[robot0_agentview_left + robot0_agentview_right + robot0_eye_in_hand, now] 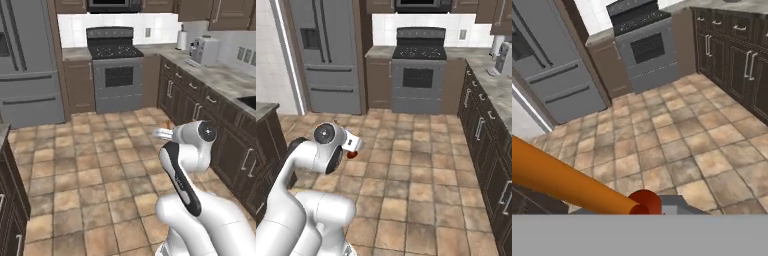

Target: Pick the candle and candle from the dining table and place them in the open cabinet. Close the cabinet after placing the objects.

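Observation:
My gripper [648,208] is shut on the thin orange taper candle [562,180], at its small red holder [645,201]. The taper runs up and to the left across the hand view. In the base views the gripper [161,133] [354,146] hangs over the tiled floor, half hidden behind the arm's elbow, with the red holder [351,155] showing below it. The other candle is out of view. A corner of the dining table [263,111] [2,132] shows at the left edge. Dark cabinet doors [170,92] [751,65] with vertical bar handles line the right wall, and the lower ones I see are shut.
A steel stove [115,70] [418,70] stands at the back wall with a grey fridge [30,60] [326,55] to its left. A coffee machine [205,50] and a paper roll [181,40] sit on the right counter. Open tiled floor [421,170] lies ahead.

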